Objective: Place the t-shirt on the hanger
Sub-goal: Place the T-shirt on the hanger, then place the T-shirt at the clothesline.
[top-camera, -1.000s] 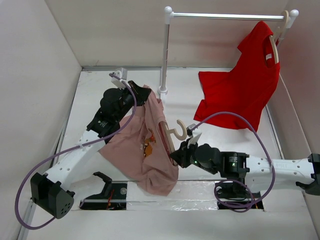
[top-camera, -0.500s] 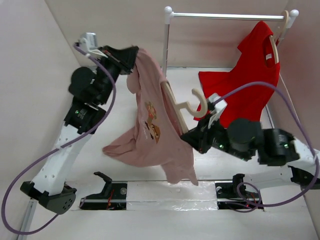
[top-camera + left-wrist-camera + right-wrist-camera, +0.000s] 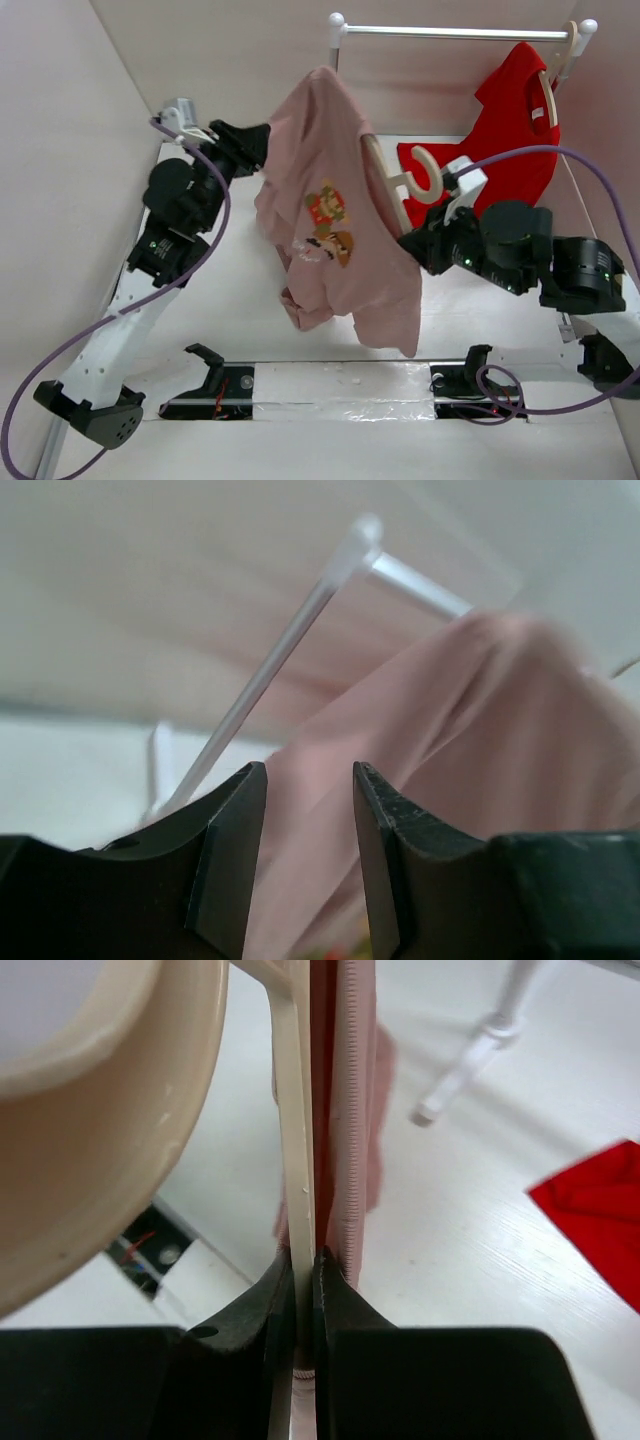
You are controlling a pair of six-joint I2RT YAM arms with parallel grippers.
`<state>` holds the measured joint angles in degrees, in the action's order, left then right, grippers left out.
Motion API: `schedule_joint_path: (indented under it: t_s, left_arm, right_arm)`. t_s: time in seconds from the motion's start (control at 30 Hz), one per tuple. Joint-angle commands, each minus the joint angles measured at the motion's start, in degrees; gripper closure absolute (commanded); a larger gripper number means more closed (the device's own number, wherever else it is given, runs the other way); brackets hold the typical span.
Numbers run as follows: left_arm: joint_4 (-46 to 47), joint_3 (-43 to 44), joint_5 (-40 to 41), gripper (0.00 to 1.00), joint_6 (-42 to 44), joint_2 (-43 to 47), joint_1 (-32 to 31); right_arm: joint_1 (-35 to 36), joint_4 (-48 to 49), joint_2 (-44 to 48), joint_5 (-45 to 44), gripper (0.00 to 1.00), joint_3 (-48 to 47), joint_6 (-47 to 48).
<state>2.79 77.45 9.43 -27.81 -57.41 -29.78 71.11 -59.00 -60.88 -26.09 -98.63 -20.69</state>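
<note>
The t-shirt (image 3: 340, 230) hangs from the hanger (image 3: 415, 180) above the desk (image 3: 230, 300), just right of the left jaws and left of the right jaws. The hanger's bar sits between the right jaws. Behind them a second shirt (image 3: 490, 170) hangs from the rail (image 3: 450, 32).

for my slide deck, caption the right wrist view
Close-up: right gripper shut on pale beige wood-look hanger with dusty pink t-shirt alongside

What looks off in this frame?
The hanger is tilted steeply in the right gripper, so the t-shirt hangs lopsided from it, with its hem bunched and uneven. The left gripper is open beside the sleeve. The hanger's hook is not on the rail.
</note>
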Motion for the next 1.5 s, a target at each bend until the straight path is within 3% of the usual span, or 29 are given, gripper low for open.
schedule_joint_path:
  t_s: [0.0,0.17,0.2,0.23,0.33,0.43,0.6,0.7,0.73,0.8,0.83,0.93,1.03,1.2,1.47]
  left_arm:
    - [0.38,-4.31,2.87,0.63,-0.66,2.73,0.34]
    - [3.54,-13.53,-1.51,0.75,-3.29,5.37,0.34]
    - [3.80,-15.03,-2.65,0.80,-3.56,5.46,0.34]
    - [4.50,-16.79,-3.10,0.91,-4.00,6.51,0.34]
    - [9.07,-24.87,-5.82,1.00,-5.06,8.97,0.34]
    - [10.22,-30.59,-8.11,1.00,-5.32,11.08,0.34]
    - [13.55,-36.67,-13.20,0.99,-4.97,12.50,0.34]
    - [18.56,-36.67,-18.02,0.79,-4.09,10.30,0.34]
    - [19.53,-36.67,-18.65,0.67,-3.57,9.17,0.34]
    - [21.73,-36.41,-18.40,0.54,-1.55,8.37,0.34]
    - [22.52,-36.41,-17.87,0.42,-0.85,7.76,0.34]
    - [24.63,-34.83,-16.12,0.31,2.84,4.95,0.34]
    - [26.13,-31.93,-14.80,0.28,6.45,2.57,0.34]
    - [25.86,-27.97,-10.75,0.24,10.76,1.25,0.34]
    - [31.05,-25.08,-19.44,0.23,15.32,-5.86,0.34]
  right_arm:
    - [-7.35,1.80,3.76,-1.78,1.00,-3.40,2.49]
    - [-19.41,-1.03,1.47,-0.73,1.00,-2.45,6.18]
    - [-22.04,-0.50,-0.01,0.85,1.00,-1.84,7.06]
    - [-27.46,1.07,-0.55,4.86,1.00,-0.18,8.80]
    - [-36.19,3.54,-3.62,11.73,1.00,2.03,11.27]
    - [-43.41,2.76,-8.61,14.13,1.00,0.03,11.20]
    - [-44.23,0.91,-14.17,18.78,1.00,-5.42,9.71]
    - [-38.79,-0.06,-12.87,18.35,1.00,-1.68,7.77]
    - [-34.77,0.29,-11.29,17.66,1.00,0.35,6.03]
    - [-30.35,-0.76,-4.53,15.99,1.00,3.34,3.82]
    - [-26.07,-2.42,-2.33,15.54,1.00,4.84,1.03]
    - [-20.94,-7.24,4.44,15.10,1.00,5.21,-4.51]
    - [-16.10,-9.81,7.96,15.27,1.00,6.34,-7.52]
    - [-14.77,-11.57,9.20,14.04,1.00,7.31,-6.74]
    - [-14.77,-9.38,7.01,18.08,1.00,3.80,-1.73]
